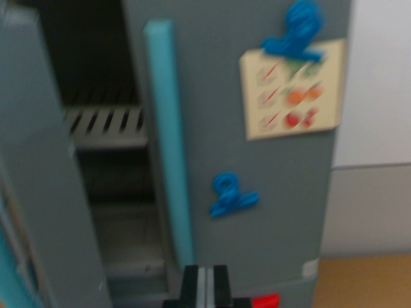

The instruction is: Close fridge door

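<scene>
A grey toy fridge fills the wrist view. Its left door [45,192] stands swung open toward the camera, showing the dark inside with a slotted white shelf [106,122]. The right door [257,160] is closed and carries a long light-blue handle [168,135] along its left edge. My gripper [205,285] pokes up at the bottom centre, its black fingers pressed together with nothing between them, just below the handle's lower end. The picture is blurred.
On the closed door hang a cream card with fruit pictures [292,90] under a blue clip [297,29], and a second blue clip [230,196]. A white wall [379,83] and a wooden floor [366,282] lie to the right.
</scene>
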